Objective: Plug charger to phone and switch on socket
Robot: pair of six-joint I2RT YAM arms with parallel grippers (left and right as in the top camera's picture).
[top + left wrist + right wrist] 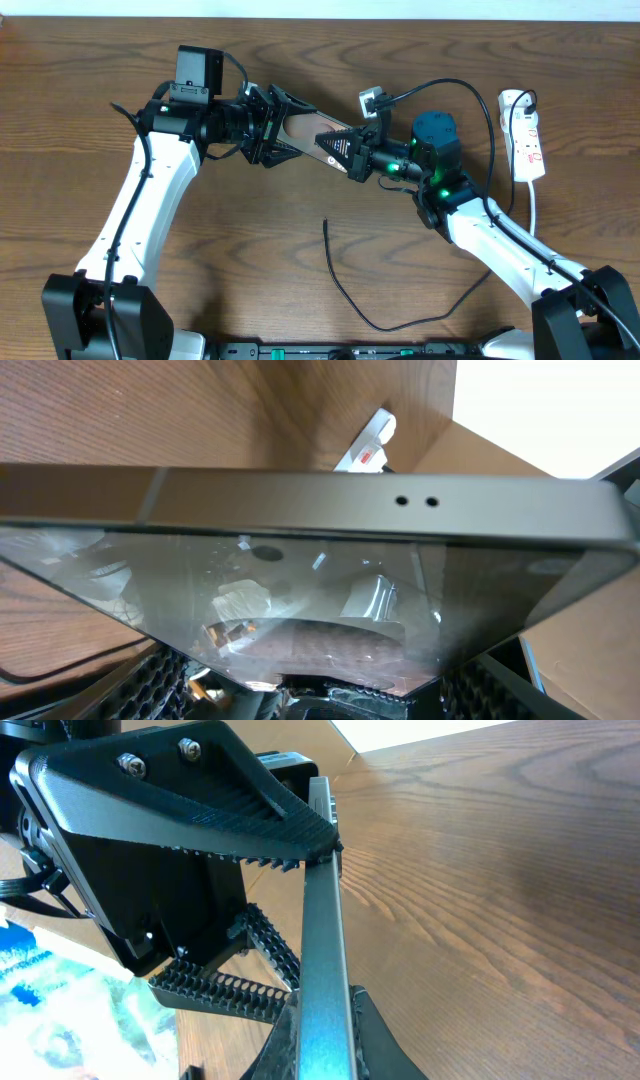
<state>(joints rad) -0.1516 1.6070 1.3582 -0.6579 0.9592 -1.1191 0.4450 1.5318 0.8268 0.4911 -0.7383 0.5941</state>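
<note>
Nearest us, the charger (327, 235) lies loose on the counter (230, 260). Its slim free tip is aimed away from the robot's base, toward the raised phone, and the cable curls back toward the right arm. Just beyond, the phone (305, 130) is held clear of the counter between both arms, the left jaws clamped on its left end and the right jaws clamped on its right. Its long axis runs left to right, angled slightly nearer us at the right end, and the right wrist view shows it edge-on, held roughly flat. We cannot make out which end carries the charging port. The cable tip sits on the robot's side of the phone, apart from it. We judge the right jaws to be the nearer pair, and one pair would have to let go to fetch it. Farthest off to the right, the white socket (528, 140) lies front to back, with a black plug in its far end, well apart from both arms.
</note>
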